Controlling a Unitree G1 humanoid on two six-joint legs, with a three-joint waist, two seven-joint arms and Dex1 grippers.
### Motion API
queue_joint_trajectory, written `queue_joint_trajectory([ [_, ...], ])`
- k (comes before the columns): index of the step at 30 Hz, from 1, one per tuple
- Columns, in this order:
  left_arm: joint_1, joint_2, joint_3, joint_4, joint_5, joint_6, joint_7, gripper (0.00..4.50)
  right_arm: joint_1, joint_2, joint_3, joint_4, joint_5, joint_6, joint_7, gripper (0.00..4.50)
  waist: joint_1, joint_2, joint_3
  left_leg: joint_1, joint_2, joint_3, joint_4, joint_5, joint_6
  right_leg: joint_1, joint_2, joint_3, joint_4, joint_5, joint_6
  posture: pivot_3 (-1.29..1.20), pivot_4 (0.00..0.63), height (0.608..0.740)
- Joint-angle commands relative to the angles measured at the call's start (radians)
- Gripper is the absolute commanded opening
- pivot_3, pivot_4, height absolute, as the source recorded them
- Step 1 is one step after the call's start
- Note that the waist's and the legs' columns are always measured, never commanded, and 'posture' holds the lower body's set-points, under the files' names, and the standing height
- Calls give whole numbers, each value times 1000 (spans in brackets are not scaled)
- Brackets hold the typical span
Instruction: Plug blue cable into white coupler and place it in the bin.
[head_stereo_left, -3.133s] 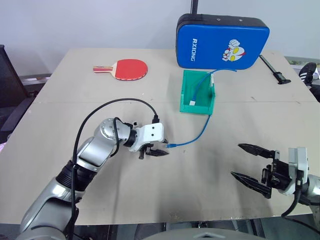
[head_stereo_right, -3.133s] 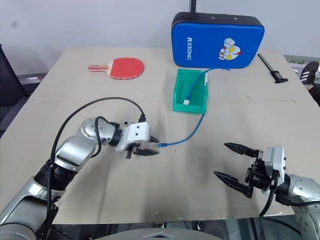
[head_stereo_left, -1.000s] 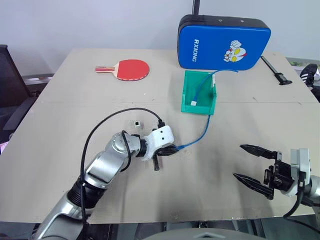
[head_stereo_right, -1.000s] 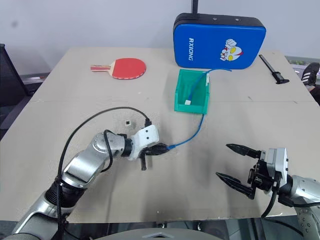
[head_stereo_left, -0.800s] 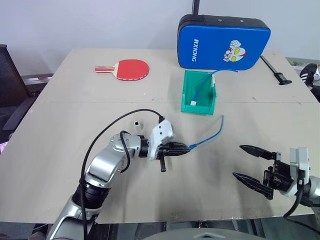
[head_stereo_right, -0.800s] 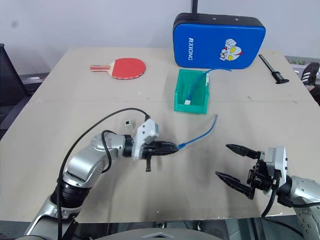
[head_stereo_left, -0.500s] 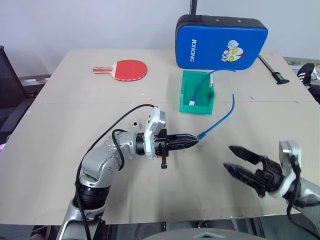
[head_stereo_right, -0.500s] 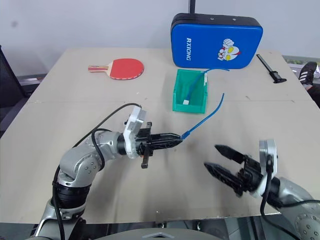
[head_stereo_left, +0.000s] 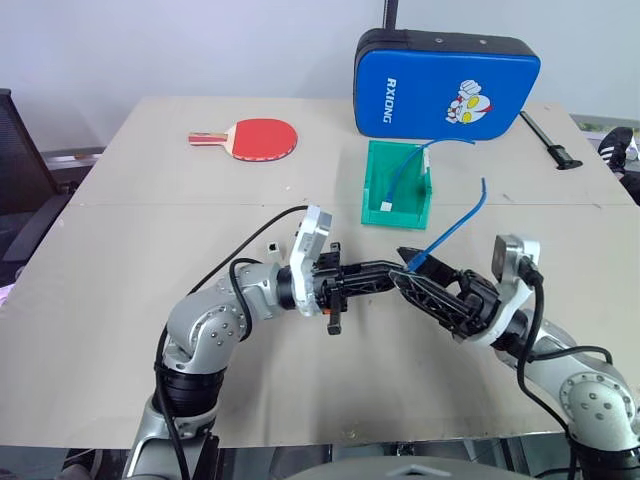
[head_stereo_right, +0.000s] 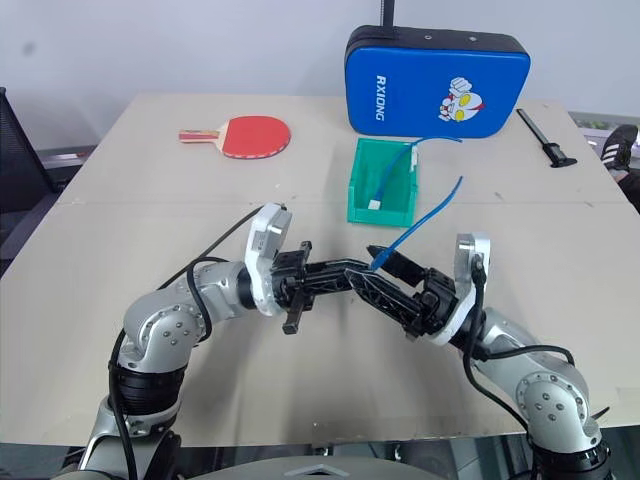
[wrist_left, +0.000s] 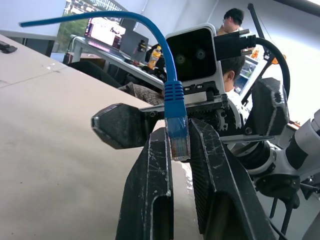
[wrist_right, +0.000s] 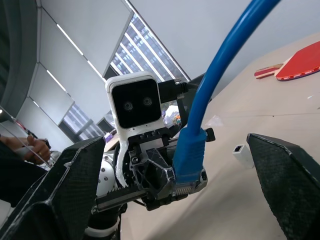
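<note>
Left gripper (head_stereo_left: 398, 270) jaws pinch the blue cable (head_stereo_left: 452, 228) plug; right gripper (head_stereo_left: 405, 267) jaws wide astride it could knock it loose, the white coupler (head_stereo_left: 272, 245) idle on the tabletop (head_stereo_left: 120, 250).

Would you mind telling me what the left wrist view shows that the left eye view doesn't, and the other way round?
Left wrist view: the plug close up, pinched between the left gripper's shut fingers, with people at desks in the background.

Left eye view: the green bin with another cable end inside, the white coupler lying apart on the table, a red paddle and a blue padded case.

Both: the blue cable rising from the left gripper, and the right gripper, open, fingers either side of the plug.
</note>
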Motion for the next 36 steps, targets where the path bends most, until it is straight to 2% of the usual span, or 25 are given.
queue_joint_trajectory([
  [1, -7, 5, 0, -44, -44, 1, -1, 0, -15, 13, -6, -19, -6, -16, 12, 3240, -1, 0, 0, 0, 0, 0, 0, 0, 0, 0, 0, 0, 0, 0, 0, 0, 150, 663],
  [3, -3, 15, -3, -42, -56, 8, -8, 0, -16, 18, -9, -20, -9, -19, 18, 2378, -1, 0, 0, 0, 0, 0, 0, 0, 0, 0, 0, 0, 0, 0, 0, 0, 150, 663],
  [7, -1, 38, -2, -35, -89, 32, -23, 0, -18, 19, -21, -23, -4, -23, 31, 293, -2, 0, 0, 0, 0, 0, 0, 0, 0, 0, 0, 0, 0, 0, 0, 0, 150, 663],
  [8, 1, 46, -2, -34, -99, 39, -28, 0, -18, 19, -25, -23, -1, -23, 33, 43, -2, 0, 0, 0, 0, 0, 0, 0, 0, 0, 0, 0, 0, 0, 0, 0, 150, 663],
  [12, 13, 72, 5, -39, -142, 67, -41, 0, -15, 14, -33, -32, 18, -16, 47, 43, -3, 0, 0, 0, 0, 0, 0, 0, 0, 0, 0, 0, 0, 0, 0, 0, 150, 663],
  [18, 11, 59, 9, -17, -123, 41, -10, 0, -17, 11, -23, -44, 43, 0, 49, 43, -2, 0, 0, 0, 0, 0, -1, 0, 0, 0, 0, 0, 0, 0, 0, 0, 150, 663],
  [19, 14, 60, 9, -18, -117, 35, -11, 991, -19, 13, -22, -44, 42, -1, 45, 0, -3, 0, 0, 0, 0, 0, -1, 0, 0, 0, 0, 0, 0, 0, 0, 0, 150, 663],
  [20, 18, 63, 8, -21, -119, 36, -17, 1324, -21, 14, -22, -43, 45, -1, 41, 0, -3, 0, 0, 0, 0, 0, -1, 0, 0, 0, 0, 0, 0, 0, 0, 0, 150, 663],
  [26, 76, 121, 38, -79, -112, 30, -6, 4277, -43, -6, -72, -16, 51, -17, 37, 0, -9, 1, 1, 0, 0, 0, -2, 0, 0, 0, 0, 0, 0, 0, 0, 0, 150, 663],
  [27, 97, 137, 51, -98, -110, 21, -4, 4416, -47, -12, -89, -8, 50, -22, 40, 0, -10, 1, 1, 0, 0, 0, -2, 0, 0, 0, 0, 0, -1, 0, 0, 0, 150, 663],
  [29, 159, 176, 65, -145, -41, -52, -12, 4416, -54, -24, -120, 6, 34, -35, 49, 0, -17, 1, 1, 0, 0, 0, -2, 0, 0, 0, 0, 0, -1, 0, 0, 0, 150, 663],
  [32, 280, 155, 113, -214, 109, -225, 77, 4416, -66, -61, -136, 27, -104, -95, 112, 0, -22, 2, 1, 0, 0, 1, -3, 0, 0, 0, 0, 1, -2, 0, 0, 0, 150, 663],
  [36, 480, 80, 87, -266, 481, -485, 326, 4416, -62, -89, -100, 53, -323, -238, 250, 0, -21, 2, 1, 1, 0, 1, -4, 0, 0, 0, 0, 1, -3, 0, 0, 0, 150, 663],
])
